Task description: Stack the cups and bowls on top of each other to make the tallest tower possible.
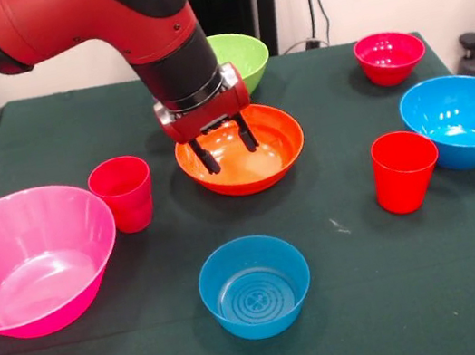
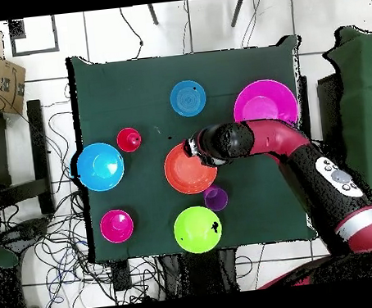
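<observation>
The orange bowl (image 1: 265, 165) (image 2: 185, 174) stands mid-table. My gripper (image 1: 232, 159) (image 2: 192, 148) hangs open over its left inner part, fingers (image 1: 207, 157) pointing down into it with nothing between them. A small blue bowl (image 1: 255, 286) (image 2: 187, 98) sits in front. Two red cups (image 1: 122, 193) (image 1: 405, 169) stand upright either side; only one red cup (image 2: 128, 139) shows from above. The purple cup (image 2: 215, 198) stands beside the orange bowl, hidden by the arm in the front view. No pieces are stacked.
The large pink bowl (image 1: 31, 260) (image 2: 264, 103) is at the front-view left and the large blue bowl (image 1: 464, 119) (image 2: 100, 166) at its right. The lime green bowl (image 1: 245, 55) (image 2: 197, 229) and small red-magenta bowl (image 1: 390, 56) (image 2: 116, 225) sit at the far side.
</observation>
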Controlling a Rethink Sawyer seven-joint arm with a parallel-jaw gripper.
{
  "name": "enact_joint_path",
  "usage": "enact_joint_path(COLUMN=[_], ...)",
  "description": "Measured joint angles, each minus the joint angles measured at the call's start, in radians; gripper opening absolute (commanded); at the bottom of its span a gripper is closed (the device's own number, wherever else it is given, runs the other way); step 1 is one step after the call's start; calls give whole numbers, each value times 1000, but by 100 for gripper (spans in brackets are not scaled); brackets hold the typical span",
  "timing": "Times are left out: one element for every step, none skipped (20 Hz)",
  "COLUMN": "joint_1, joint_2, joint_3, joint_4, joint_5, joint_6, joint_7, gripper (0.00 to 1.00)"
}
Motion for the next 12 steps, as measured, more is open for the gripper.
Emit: enact_joint_path(joint_1=[1,1,1,0,0,-1,-2,-5,-7,-12,-14,-21], joint_2=[1,3,9,11,14,20,25,29,31,33,32,30], joint_3=[2,6,14,18,20,26,30,36,40,47,50,58], joint_4=[0,0,0,0,0,0,0,0,1,3,5,9], joint_5=[-5,-13,-31,-39,-44,-55,-64,-76,-85,-99,-105,-120], joint_6=[0,0,0,0,0,0,0,0,0,0,0,0], joint_7=[0,0,0,0,0,0,0,0,0,0,0,0], gripper=[100,100,100,100,100,100,100,100,100,100,100,100])
